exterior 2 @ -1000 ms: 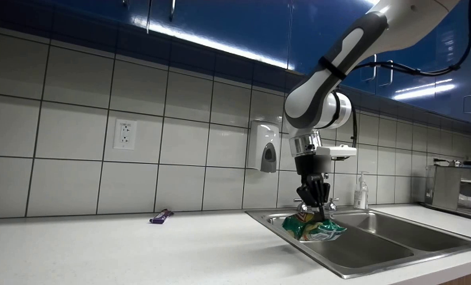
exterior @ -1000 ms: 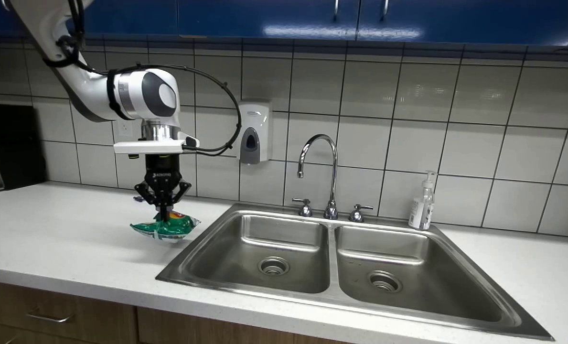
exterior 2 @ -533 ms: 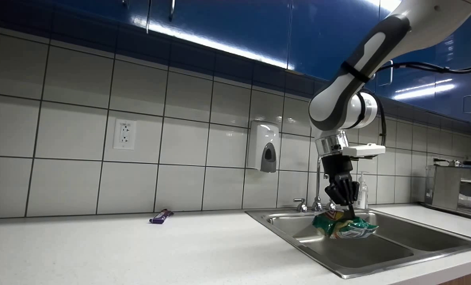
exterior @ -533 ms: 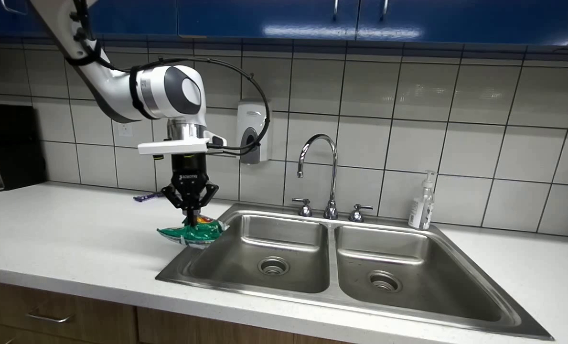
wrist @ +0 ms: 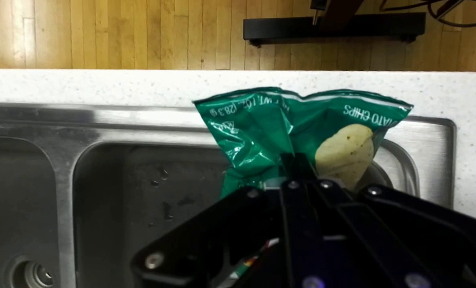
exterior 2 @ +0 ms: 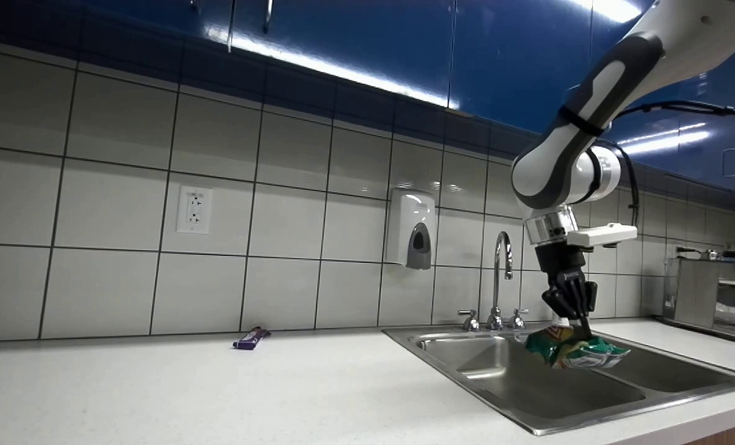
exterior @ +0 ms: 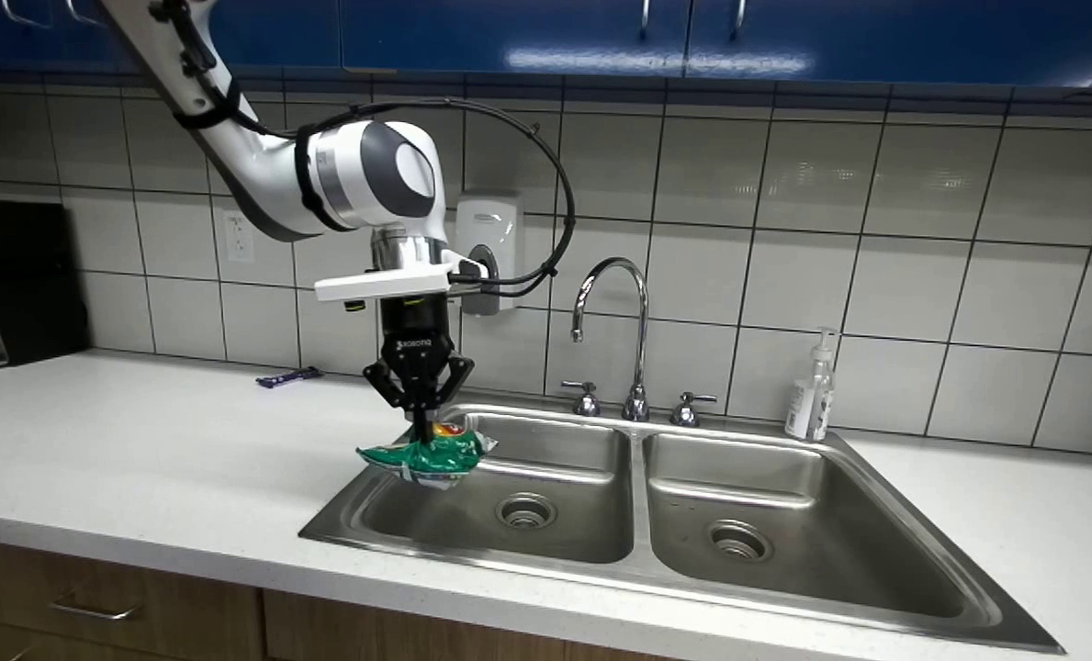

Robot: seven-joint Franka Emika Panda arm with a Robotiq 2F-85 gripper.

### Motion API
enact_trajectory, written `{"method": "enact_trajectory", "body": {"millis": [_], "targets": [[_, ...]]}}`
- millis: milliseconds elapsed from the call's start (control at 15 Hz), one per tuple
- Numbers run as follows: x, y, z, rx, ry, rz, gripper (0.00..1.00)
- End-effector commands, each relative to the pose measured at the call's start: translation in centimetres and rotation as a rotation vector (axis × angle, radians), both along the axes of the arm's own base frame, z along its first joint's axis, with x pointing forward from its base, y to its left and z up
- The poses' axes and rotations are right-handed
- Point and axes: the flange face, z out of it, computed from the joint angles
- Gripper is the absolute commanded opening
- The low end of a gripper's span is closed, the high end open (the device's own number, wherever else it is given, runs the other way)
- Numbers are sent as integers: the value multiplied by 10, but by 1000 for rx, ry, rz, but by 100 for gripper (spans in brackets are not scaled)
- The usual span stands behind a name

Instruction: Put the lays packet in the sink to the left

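Observation:
The green lays packet (exterior: 449,456) hangs from my gripper (exterior: 423,433) above the left edge of the left sink basin (exterior: 348,509). The packet also shows in an exterior view (exterior 2: 549,349), above the sink (exterior 2: 466,382), and in the wrist view (wrist: 254,130), over the sink's rim (wrist: 63,176). My gripper's fingers (wrist: 296,160) are closed together on the middle of the packet and pinch it into folds. In an exterior view the gripper (exterior 2: 582,330) points down, slightly tilted. Part of the packet is hidden behind the fingers in the wrist view.
A tall faucet (exterior: 642,340) with two handles stands behind the sink. A pump bottle (exterior: 812,395) is at the back right corner. A soap dispenser (exterior: 490,225) hangs on the wall. A small purple wrapper (exterior 2: 253,338) lies on the counter (exterior 2: 219,395) near the wall.
My arm has moved right in both exterior views with the packet held. The packet has gone from over the counter to over the left basin's edge.

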Motion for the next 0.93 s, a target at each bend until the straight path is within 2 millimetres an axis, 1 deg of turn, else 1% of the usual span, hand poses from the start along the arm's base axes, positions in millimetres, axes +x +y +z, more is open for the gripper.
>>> {"method": "enact_trajectory", "body": {"millis": [0,200,400,600,867], "targets": [[2,-27,0,-46,-29,-27,0],[9,-45,-8,-63,-50,-31,0],[21,-59,-20,-73,-76,-33,0],[34,-68,-37,-73,-94,-38,0],[52,-72,-65,-75,-92,-29,0]]}}
